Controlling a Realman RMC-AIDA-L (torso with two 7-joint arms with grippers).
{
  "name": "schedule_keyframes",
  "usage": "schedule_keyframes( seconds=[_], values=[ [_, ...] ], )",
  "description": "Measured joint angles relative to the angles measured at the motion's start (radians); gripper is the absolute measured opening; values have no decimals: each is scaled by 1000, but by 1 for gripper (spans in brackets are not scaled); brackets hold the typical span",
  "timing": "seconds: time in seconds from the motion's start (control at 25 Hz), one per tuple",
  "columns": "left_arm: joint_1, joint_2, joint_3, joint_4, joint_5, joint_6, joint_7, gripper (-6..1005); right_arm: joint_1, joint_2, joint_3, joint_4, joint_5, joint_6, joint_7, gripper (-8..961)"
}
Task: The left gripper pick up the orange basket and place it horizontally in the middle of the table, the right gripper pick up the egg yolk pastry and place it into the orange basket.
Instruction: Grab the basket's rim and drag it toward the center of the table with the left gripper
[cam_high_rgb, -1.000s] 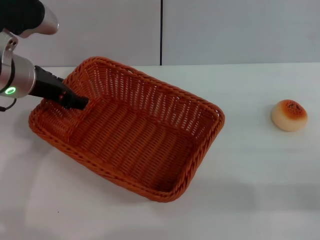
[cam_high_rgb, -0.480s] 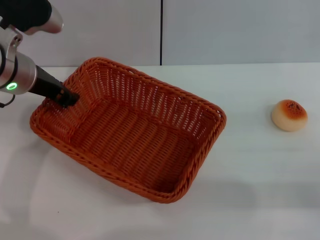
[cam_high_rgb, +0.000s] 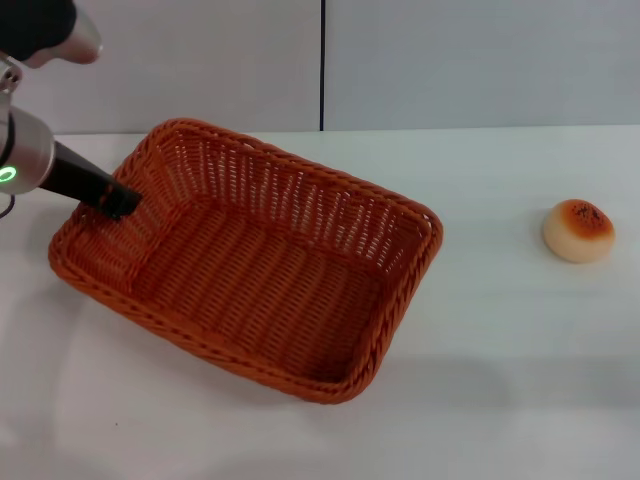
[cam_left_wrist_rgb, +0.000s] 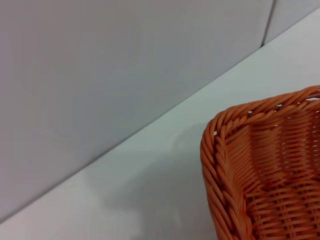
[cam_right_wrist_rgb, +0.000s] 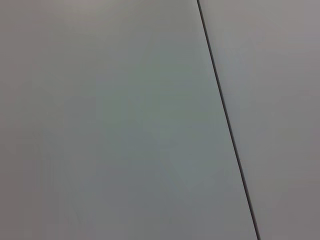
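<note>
The left gripper (cam_high_rgb: 118, 200) sits at the left end wall of the orange basket (cam_high_rgb: 250, 260); whether its jaws are pinching the rim or parted cannot be told. The basket lies askew on the left half of the white table (cam_high_rgb: 500, 380), apparently not yet squared up in the middle. Well apart at far right, the egg yolk pastry (cam_high_rgb: 578, 230) waits untouched. The right gripper is out of sight.

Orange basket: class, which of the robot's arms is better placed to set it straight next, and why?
Left. The left gripper is at the orange basket's left rim, and the basket lies askew. The right arm is not in the head view.
</note>
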Motion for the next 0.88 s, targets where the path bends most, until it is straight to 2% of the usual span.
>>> schedule_keyframes(
  seconds=[0.28, 0.36, 0.52, 0.68, 0.76, 0.88],
  values=[
    [5, 3, -130, 19, -60, 88, -95, 230, 10, 0, 1, -4, 0, 3, 0, 622],
    [24, 3, -153, 46, -84, 119, -126, 230, 12, -1, 1, -7, 0, 3, 0, 622],
    [99, 2, -153, 119, -124, 130, -243, 174, 13, -1, -1, -26, 0, 13, 0, 621],
    [142, 1, -148, 141, -177, 131, -281, 173, 15, -3, -1, -35, 0, 17, 0, 621],
    [185, -2, -147, 144, -273, 124, -302, 173, 16, -4, -1, -46, 0, 19, 0, 621],
    [203, -3, -149, 144, -317, 123, -305, 172, 18, -4, -1, -53, 0, 22, 0, 621]
  ],
)
